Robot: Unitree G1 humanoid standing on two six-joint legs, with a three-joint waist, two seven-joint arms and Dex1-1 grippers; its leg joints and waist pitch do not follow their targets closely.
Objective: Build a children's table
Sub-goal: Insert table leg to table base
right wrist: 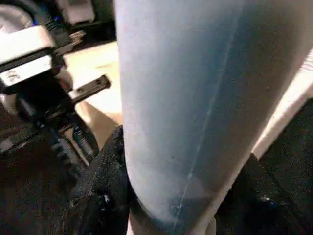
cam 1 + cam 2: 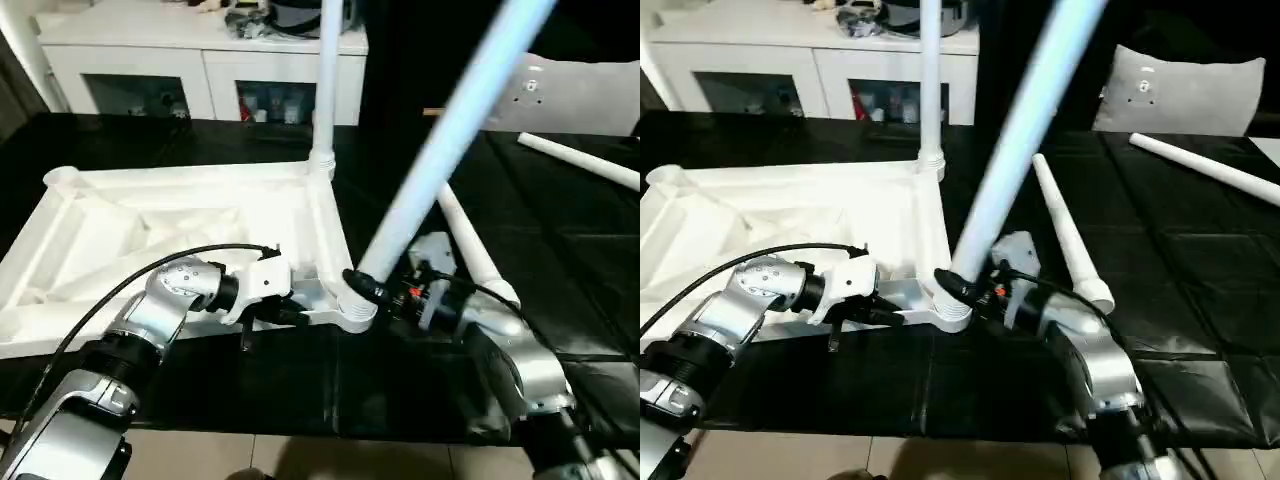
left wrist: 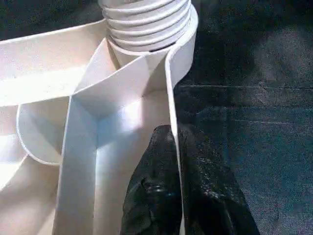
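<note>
The left gripper (image 2: 290,312) is pinched shut on the near rim of the upturned tabletop (image 2: 180,235), steadying it on the black mat (image 2: 560,260). The right gripper (image 2: 372,288) clasps a leg (image 2: 440,140) low, at the near corner socket (image 2: 350,310), leaning. The leg looks light, stiff and slick; holding it near the threads seems best. Another leg (image 2: 328,90) stands behind.

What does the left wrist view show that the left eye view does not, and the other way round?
Left wrist view alone: the left gripper's black fingers pinching the thin white plastic rim wall of the upturned tabletop, below a ribbed threaded leg base. Left eye view alone: the right gripper clamping a slanted white leg, two loose legs on the black mat. Both: the ribbed underside.
</note>
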